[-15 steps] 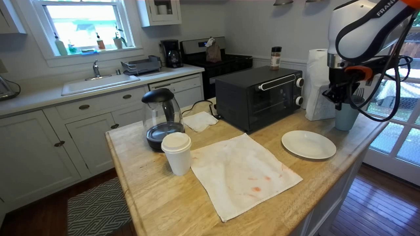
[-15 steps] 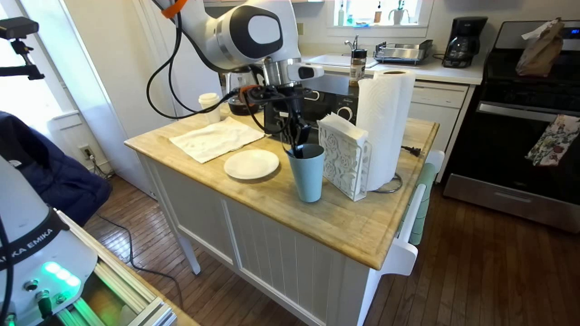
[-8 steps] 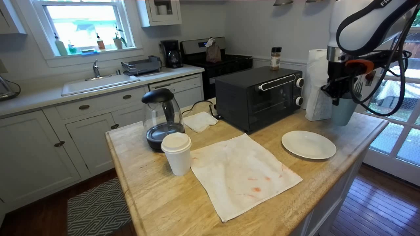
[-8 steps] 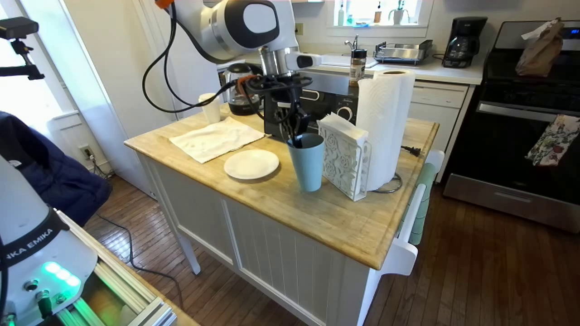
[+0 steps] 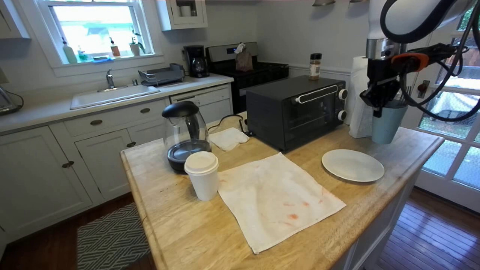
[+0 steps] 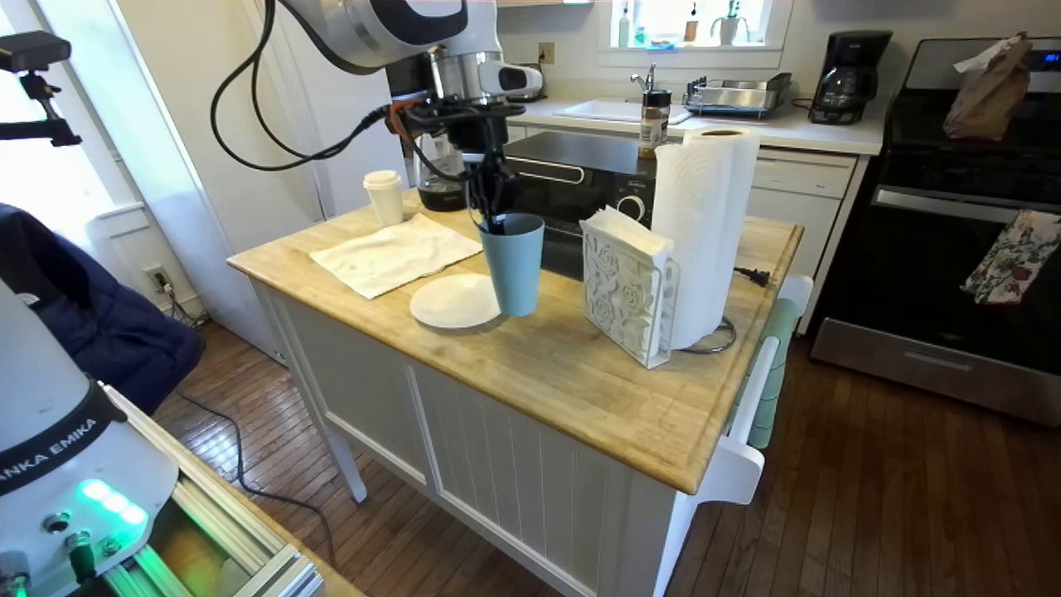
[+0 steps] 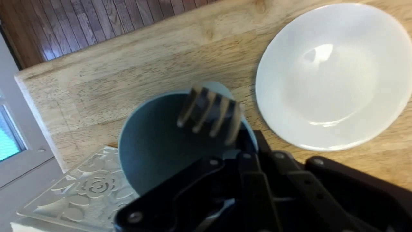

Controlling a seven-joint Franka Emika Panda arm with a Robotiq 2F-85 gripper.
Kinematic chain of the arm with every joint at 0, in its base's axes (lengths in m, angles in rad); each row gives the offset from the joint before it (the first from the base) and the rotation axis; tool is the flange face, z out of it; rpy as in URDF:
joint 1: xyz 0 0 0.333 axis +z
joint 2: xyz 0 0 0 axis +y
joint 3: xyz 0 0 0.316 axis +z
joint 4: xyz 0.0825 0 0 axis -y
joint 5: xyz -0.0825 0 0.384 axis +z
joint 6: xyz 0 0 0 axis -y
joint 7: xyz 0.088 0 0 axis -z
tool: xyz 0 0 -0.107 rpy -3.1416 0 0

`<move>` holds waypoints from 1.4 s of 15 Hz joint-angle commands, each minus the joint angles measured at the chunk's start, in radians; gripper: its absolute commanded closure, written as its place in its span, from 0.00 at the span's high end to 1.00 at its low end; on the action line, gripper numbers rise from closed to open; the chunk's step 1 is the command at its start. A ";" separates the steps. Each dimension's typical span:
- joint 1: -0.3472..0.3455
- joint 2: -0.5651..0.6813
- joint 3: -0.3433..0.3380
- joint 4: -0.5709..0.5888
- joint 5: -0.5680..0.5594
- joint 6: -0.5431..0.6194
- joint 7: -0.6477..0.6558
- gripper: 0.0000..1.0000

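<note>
Stretching beneath the blue cup point(image 6: 515, 272), a wood-topped island point(image 6: 580, 365) faces kitchen cabinets point(image 5: 45, 180).

"ANKA EMIKA" reads across the black band point(image 6: 50, 450) on the white robot base point(image 6: 50, 502).

Both my exterior views share the bench point(image 5: 180, 225), looking down across it to the window point(image 5: 99, 33) at frame top; my wrist view peers closely into the cup point(image 7: 151, 138).
</note>
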 commanded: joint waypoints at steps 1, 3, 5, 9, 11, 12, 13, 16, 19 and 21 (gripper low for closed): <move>0.026 -0.066 0.034 -0.050 0.035 -0.032 0.003 0.01; 0.040 -0.071 0.054 -0.065 0.064 -0.013 -0.007 0.01; 0.057 -0.075 0.076 -0.077 0.082 -0.006 0.000 0.01; 0.089 -0.055 0.113 -0.093 0.093 0.044 0.041 0.01; 0.099 -0.045 0.123 -0.101 0.086 0.063 0.052 0.01; 0.101 -0.035 0.125 -0.103 0.083 0.076 0.055 0.01; 0.102 -0.029 0.126 -0.102 0.093 0.081 0.047 0.01; 0.101 -0.013 0.121 -0.107 0.083 0.106 0.049 0.01; 0.102 0.002 0.120 -0.106 0.076 0.115 0.052 0.01; 0.102 0.009 0.118 -0.104 0.075 0.121 0.052 0.01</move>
